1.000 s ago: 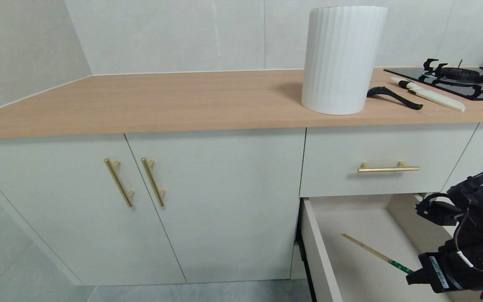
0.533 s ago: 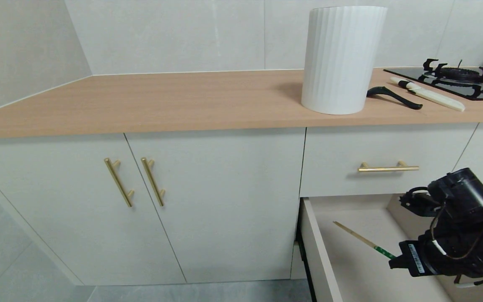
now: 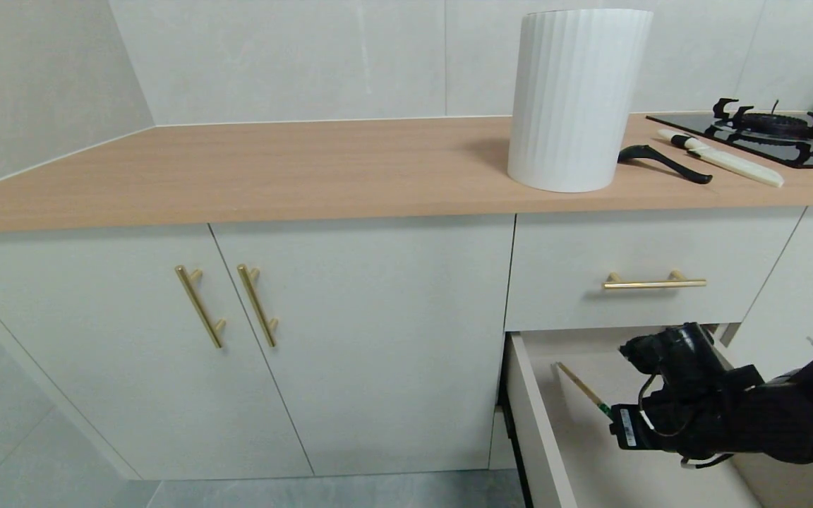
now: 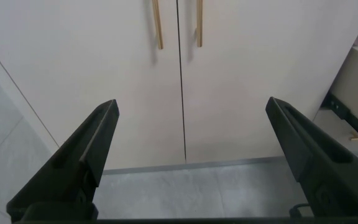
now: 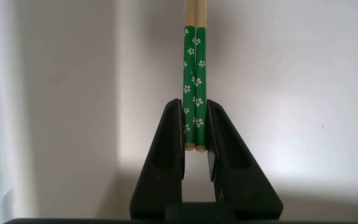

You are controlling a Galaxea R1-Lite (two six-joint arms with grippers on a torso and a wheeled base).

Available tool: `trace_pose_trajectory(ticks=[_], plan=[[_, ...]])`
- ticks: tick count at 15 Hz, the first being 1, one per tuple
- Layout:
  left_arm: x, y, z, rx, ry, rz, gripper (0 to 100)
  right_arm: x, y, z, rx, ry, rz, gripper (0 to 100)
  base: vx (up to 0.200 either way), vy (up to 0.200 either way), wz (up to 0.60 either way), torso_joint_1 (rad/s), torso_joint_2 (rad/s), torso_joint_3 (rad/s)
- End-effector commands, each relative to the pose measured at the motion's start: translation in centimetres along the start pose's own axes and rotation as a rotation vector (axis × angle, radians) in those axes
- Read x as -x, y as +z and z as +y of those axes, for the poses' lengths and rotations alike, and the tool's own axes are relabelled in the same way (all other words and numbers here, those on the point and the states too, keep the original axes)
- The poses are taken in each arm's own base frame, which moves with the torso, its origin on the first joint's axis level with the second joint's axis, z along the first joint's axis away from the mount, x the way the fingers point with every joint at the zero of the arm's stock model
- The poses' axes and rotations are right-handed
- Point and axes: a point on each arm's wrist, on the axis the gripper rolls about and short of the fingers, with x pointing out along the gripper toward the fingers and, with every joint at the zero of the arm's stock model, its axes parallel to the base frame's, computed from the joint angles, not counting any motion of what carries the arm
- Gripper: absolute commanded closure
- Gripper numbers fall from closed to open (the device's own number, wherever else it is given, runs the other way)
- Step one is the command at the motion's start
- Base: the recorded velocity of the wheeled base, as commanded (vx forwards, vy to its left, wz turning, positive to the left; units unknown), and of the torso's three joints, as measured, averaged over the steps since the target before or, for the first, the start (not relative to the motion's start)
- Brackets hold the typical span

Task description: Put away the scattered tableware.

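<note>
My right gripper (image 3: 615, 418) hangs inside the open lower drawer (image 3: 530, 416), shut on a pair of wooden chopsticks (image 3: 579, 386) with green flowered ends. The sticks point up and left toward the drawer's back left corner. In the right wrist view the two fingers (image 5: 169, 140) pinch the green ends of the chopsticks (image 5: 195, 74) above the pale drawer floor. My left gripper (image 4: 191, 155) is open, low in front of the double cabinet doors (image 4: 179, 74), with nothing between its fingers. On the countertop lie a black-handled utensil (image 3: 663, 162) and a white knife (image 3: 720, 159).
A tall white ribbed container (image 3: 576, 99) stands on the wooden countertop (image 3: 272, 169). A gas hob (image 3: 766, 127) sits at the far right. A closed drawer with a gold handle (image 3: 653, 283) is just above the open one. The double doors have gold handles (image 3: 226, 305).
My right arm has moved left and deeper into the open drawer, carrying the chopsticks toward its back left corner. The left gripper shows no change.
</note>
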Motion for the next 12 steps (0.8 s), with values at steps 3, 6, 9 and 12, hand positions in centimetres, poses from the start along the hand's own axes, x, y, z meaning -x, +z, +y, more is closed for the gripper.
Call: trace_pose_trajectory(ticks=[3,6,9,12], plan=[[0.0,0.0,0.0,-0.001,0.000,-0.001,0,-2.8,-2.1,0.0,0.017,-0.027,0.102,100,0.000,0.000,0.00,0.000,0.00,0.000],[0.0,0.0,0.0,0.001,0.000,-0.001,0,-3.8,-2.7,0.0,0.016,-0.032,0.105,100,0.000,0.000,0.00,0.000,0.00,0.000],[0.0,0.0,0.0,0.001,0.000,0.001,0,-4.4,-3.3,0.3,0.032,-0.045,0.129,100,0.000,0.000,0.00,0.000,0.00,0.000],[0.0,0.0,0.0,0.001,0.000,0.001,0,-4.6,-3.4,0.3,0.032,-0.047,0.125,100,0.000,0.000,0.00,0.000,0.00,0.000]])
